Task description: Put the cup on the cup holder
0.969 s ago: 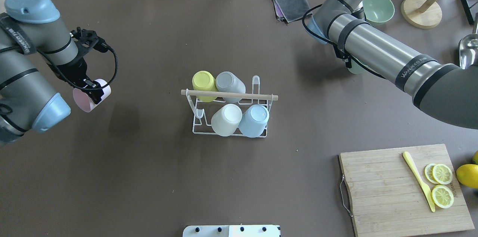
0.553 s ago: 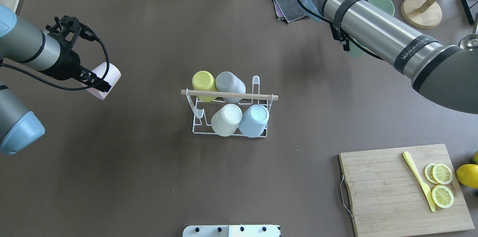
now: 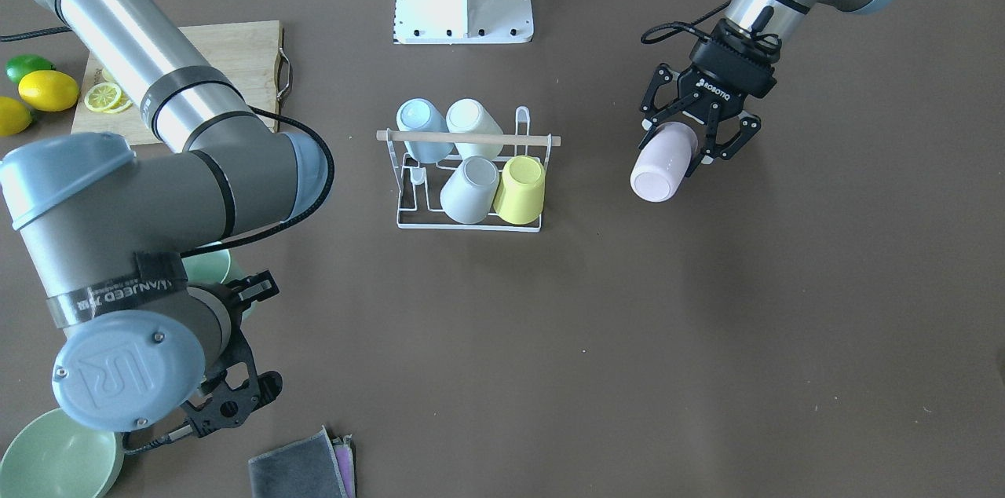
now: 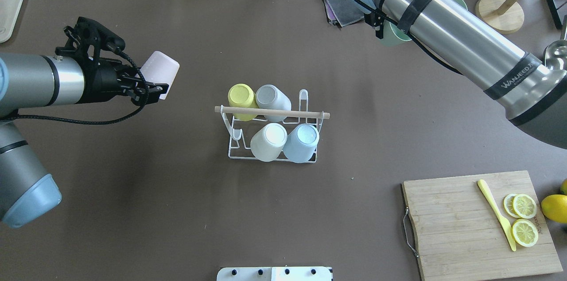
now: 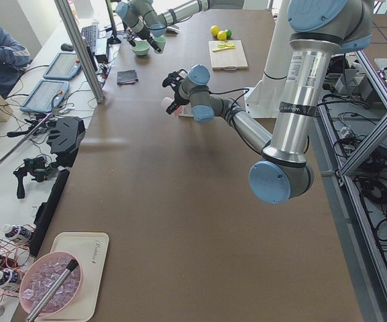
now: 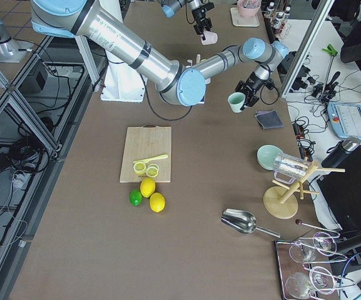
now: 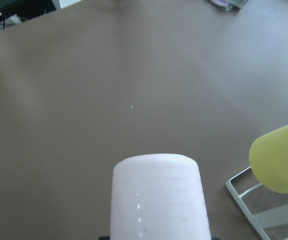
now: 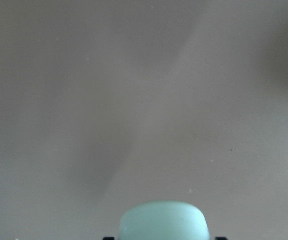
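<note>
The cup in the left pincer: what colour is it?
Pale pink. The cup shows best in the exterior front-facing view.

We see a wooden cutting board [image 4: 456, 228] bearing lemon slices [image 4: 524, 206] and a yellow knife [image 4: 496, 213]. A grey cloth [image 4: 339, 8] lies well apart.

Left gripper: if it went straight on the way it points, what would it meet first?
Probably bare table: the left gripper, holding the pink cup, aims just beside the yellow cup on the cup holder; depth unclear.
</note>
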Available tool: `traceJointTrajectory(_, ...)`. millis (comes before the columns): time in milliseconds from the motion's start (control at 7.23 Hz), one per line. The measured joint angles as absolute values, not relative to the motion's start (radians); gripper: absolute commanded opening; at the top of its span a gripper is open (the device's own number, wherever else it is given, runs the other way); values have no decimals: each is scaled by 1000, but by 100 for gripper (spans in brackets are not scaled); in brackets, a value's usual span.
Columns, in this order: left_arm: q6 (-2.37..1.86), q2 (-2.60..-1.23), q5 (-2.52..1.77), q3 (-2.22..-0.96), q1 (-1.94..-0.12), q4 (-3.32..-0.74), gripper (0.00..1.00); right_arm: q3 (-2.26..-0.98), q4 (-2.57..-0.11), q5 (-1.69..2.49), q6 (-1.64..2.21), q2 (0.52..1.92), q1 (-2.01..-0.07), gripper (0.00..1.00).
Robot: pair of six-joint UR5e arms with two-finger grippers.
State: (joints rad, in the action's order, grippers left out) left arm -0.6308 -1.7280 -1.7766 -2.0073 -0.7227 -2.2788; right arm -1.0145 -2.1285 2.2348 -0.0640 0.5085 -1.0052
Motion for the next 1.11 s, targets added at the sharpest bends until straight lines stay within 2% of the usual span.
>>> traceJointTrajectory(415, -661, -1659, -1599, -2079, -659, -2429, 40, -1285, -1916, 2249, 66, 612, -1009, 0)
traceJointTrajectory(830, -662, -1701, -1164, -2125, -366, -2462, 41, -1599, -1536, 2246, 328, 869, -990, 0)
traceJointTrajectory(1107, -652, -1734, -875, -2127, -195, -2464, 38, -1724, -1279, 2222, 453, 980, -971, 0)
